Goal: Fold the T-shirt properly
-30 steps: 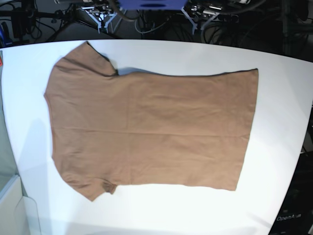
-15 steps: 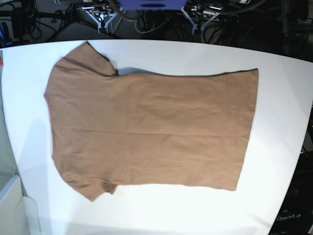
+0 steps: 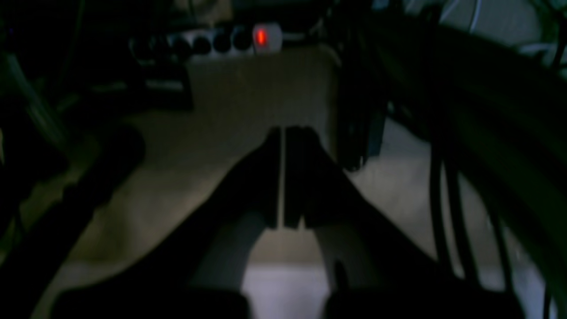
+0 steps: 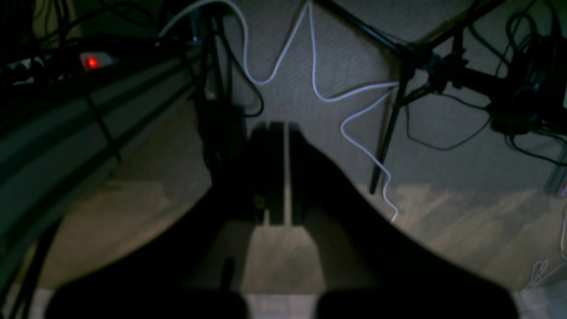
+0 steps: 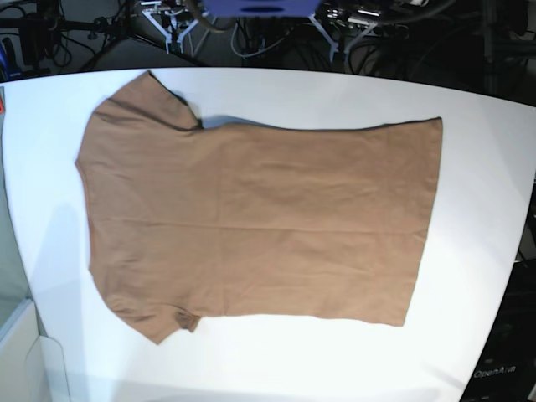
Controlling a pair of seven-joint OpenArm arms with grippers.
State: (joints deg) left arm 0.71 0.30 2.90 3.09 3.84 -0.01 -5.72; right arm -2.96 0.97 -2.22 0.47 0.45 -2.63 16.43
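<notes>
The tan-brown T-shirt point(image 5: 260, 218) lies spread flat on the white table point(image 5: 473, 167), neck end to the left, hem to the right, both sleeves out. My left gripper point(image 3: 281, 133) is shut and empty. It hangs off the table over dim floor. My right gripper point(image 4: 287, 126) is also shut and empty, over floor and cables. Neither wrist view shows the shirt. In the base view both grippers show at the table's far edge.
Behind the table are dark cables and a power strip with a red light point(image 4: 91, 62). A white cable point(image 4: 319, 88) runs across the floor. A white box point(image 5: 21, 352) sits at the lower left. Dark equipment point(image 5: 511, 352) stands at the right edge.
The shirt has not moved. The metal arm parts at the back left edge have barely moved.
</notes>
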